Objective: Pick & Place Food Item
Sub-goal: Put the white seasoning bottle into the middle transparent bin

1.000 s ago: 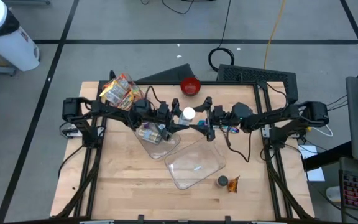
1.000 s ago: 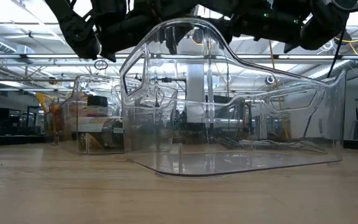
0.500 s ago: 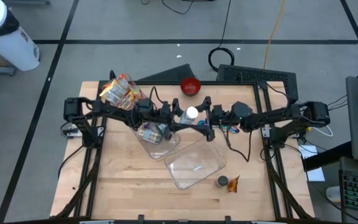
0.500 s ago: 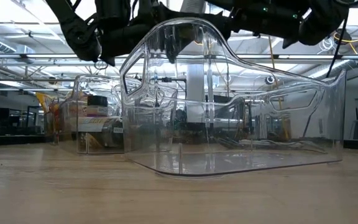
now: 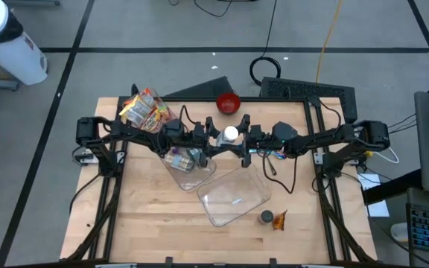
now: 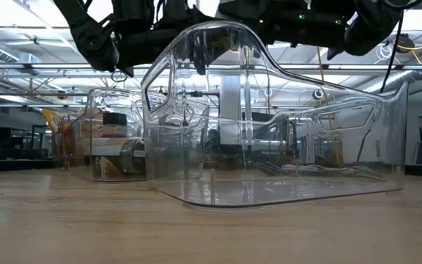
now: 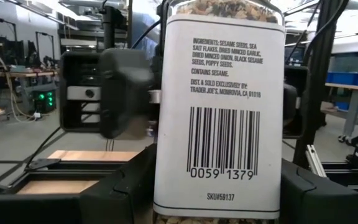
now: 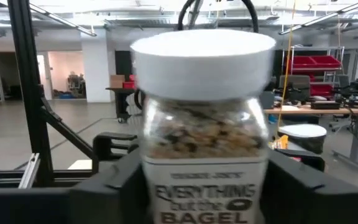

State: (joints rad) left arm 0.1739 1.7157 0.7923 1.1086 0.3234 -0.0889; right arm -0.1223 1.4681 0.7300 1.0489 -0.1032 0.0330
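A glass seasoning jar (image 5: 231, 134) with a white lid and a white label is held upright in the air over the table's middle. It also shows in the left wrist view (image 7: 219, 106) and the right wrist view (image 8: 204, 124). My left gripper (image 5: 218, 139) comes from the left and is shut on the jar. My right gripper (image 5: 243, 138) comes from the right and is open. Its fingers (image 8: 114, 186) stand close on either side of the jar's labelled body. I cannot tell whether they touch it. My left gripper pinches the jar's labelled body (image 7: 166, 186) between its two fingers, one on each side. The fingers come level from the table's left side. The jar stands upright in the hold, lid up, lifted clear of the table.
A clear tub (image 5: 185, 160) holding packaged items stands below the left arm. A larger empty clear tub (image 5: 233, 197) lies nearer the front and fills the low view (image 6: 269, 132). A snack bag (image 5: 144, 110), a red bowl (image 5: 228, 102) and a small can (image 5: 267, 217) stand around.
My right gripper has gone toward the table's left edge until its fingers stand around the jar. My left gripper has carried the jar a little toward the right, still upright.
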